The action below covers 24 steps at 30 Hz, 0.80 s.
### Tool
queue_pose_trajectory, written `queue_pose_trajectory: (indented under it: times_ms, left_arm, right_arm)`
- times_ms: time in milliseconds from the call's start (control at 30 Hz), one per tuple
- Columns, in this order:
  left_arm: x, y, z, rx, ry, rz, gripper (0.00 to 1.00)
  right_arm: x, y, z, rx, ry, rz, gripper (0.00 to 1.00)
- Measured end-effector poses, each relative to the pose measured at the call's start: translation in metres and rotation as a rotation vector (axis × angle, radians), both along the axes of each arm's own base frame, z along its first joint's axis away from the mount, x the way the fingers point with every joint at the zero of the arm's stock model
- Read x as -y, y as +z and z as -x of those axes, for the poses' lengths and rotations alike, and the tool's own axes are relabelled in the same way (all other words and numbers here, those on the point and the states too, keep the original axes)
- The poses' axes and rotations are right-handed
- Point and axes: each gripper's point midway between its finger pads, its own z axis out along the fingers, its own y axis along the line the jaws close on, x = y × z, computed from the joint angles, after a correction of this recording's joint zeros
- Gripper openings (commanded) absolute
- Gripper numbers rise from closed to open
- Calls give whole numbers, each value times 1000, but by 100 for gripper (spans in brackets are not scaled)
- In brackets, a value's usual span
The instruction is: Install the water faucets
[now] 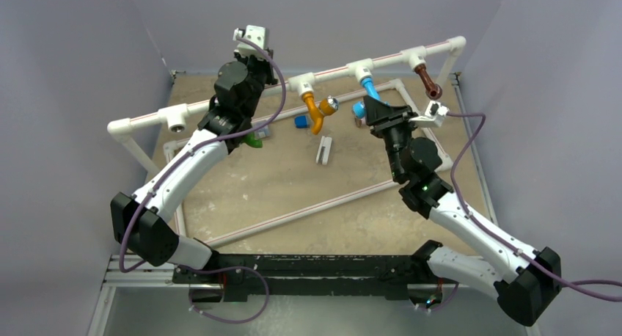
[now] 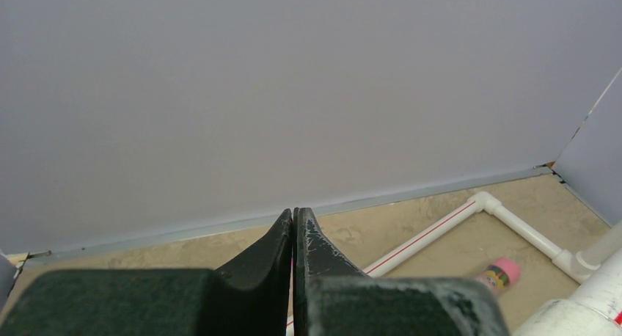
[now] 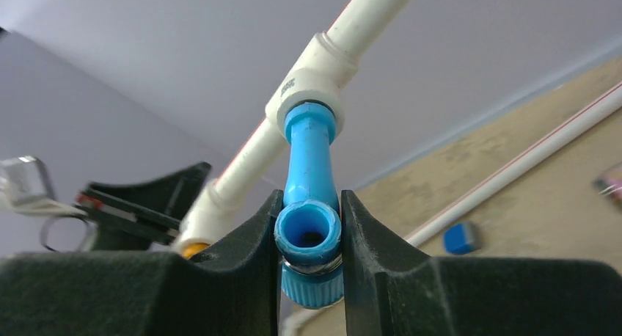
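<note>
Purple walls (image 1: 73, 72) close the table (image 1: 279, 189) on 3 sides. A raised white pipe rail (image 1: 334, 72) crosses it from left to back right, and the middle of the tabletop is open. The left arm bends up over the rail, and the left gripper (image 2: 293, 215) is pressed shut on nothing, aimed at the back wall. The right arm reaches to the rail, where the right gripper (image 3: 310, 200) clamps the blue faucet (image 3: 308, 156), which sits in a tee. The orange faucet (image 1: 315, 110) and brown faucet (image 1: 427, 81) also hang from the rail. The green faucet (image 1: 254, 139) peeks out beside the left arm.
</note>
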Motion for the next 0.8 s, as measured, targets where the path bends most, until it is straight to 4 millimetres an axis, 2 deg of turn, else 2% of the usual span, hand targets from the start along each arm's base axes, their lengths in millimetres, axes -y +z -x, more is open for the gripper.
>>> queue_pose_trajectory:
  times_ms: [167, 400, 500, 733, 800]
  left_arm:
    - [0, 1, 1, 0, -1, 0, 0]
    - [1, 1, 2, -2, -8, 3, 0]
    - [2, 1, 3, -3, -12, 3, 0]
    - [7, -1, 6, -12, -30, 10, 0]
    - [9, -1, 7, -14, -34, 11, 0]
  right_arm:
    - [-2, 3, 4, -37, 55, -319, 0]
    - [-1, 8, 9, -87, 130, -646, 0]
    - [-1, 11, 11, -100, 150, -716, 8]
    - [4, 12, 19, -130, 163, -766, 51]
    - [4, 15, 25, -127, 180, -771, 61]
